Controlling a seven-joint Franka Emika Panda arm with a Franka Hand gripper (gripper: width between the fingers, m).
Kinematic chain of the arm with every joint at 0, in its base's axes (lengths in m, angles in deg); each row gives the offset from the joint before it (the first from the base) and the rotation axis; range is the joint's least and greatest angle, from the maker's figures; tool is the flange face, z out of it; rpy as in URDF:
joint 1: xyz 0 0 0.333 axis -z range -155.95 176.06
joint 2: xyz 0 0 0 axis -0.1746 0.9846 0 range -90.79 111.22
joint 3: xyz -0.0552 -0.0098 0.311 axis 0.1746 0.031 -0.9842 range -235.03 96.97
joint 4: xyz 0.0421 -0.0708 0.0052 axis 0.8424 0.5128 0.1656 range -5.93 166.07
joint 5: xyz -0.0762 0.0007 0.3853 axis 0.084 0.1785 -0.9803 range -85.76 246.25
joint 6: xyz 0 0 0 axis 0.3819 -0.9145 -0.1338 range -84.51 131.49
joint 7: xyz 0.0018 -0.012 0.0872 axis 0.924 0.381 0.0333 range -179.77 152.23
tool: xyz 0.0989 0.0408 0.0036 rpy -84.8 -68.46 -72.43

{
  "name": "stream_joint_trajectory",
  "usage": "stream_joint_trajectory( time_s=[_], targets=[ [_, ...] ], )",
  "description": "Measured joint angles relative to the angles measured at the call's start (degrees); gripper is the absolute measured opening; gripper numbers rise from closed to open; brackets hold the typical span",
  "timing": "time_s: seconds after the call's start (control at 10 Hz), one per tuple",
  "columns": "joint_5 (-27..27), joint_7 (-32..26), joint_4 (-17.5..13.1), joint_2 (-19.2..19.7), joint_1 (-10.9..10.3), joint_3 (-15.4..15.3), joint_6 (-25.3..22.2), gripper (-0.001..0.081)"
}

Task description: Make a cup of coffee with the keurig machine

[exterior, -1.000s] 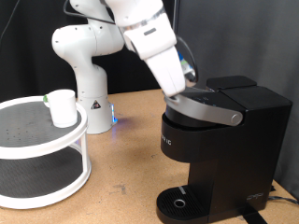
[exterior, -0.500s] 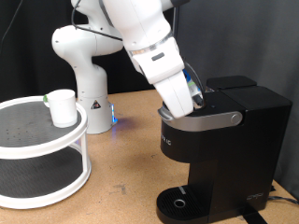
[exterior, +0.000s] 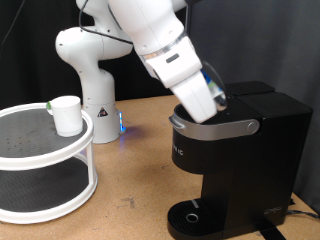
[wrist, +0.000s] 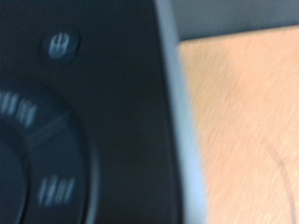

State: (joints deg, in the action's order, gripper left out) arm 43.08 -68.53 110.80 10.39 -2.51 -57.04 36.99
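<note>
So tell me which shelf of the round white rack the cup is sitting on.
The upper shelf: the cup stands upright near its rim. The lower shelf shows nothing on it. The gripper is at the keurig machine.

Keurig machine [exterior: 240,160]: black plastic body, matt to satin; lid handle [exterior: 215,126] and rim silver-grey, brushed metallic look; top panel with buttons [wrist: 62,44] smooth dark plastic, blurred in the wrist view.
Cup [exterior: 66,115]: plain white, smooth, matt.
Round shelf stand [exterior: 60,150]: white glossy plastic rims, dark speckled shelves.
Tabletop [exterior: 130,185]: light brown wood grain, matt.
Robot arm [exterior: 95,60]: white glossy plastic shell.
</note>
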Motion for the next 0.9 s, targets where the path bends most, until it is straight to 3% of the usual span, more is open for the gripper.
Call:
stream_joint_trajectory(
  time_s=[0.3, 0.5, 0.7, 0.9],
  targets=[
    [-12.7, -8.5, -1.0, -2.7, 0.1, 0.1, -1.8, 0.0001],
    [-13.4, -8.8, -1.2, -3.3, 0.1, 0.4, -3.0, 0.0001],
    [-16.6, -9.8, 1.4, -4.7, 0.1, 0.1, 1.6, 0.0001],
    [-17.4, -8.6, 5.2, -8.4, 0.4, 0.7, 0.3, 0.0001]
  ],
)
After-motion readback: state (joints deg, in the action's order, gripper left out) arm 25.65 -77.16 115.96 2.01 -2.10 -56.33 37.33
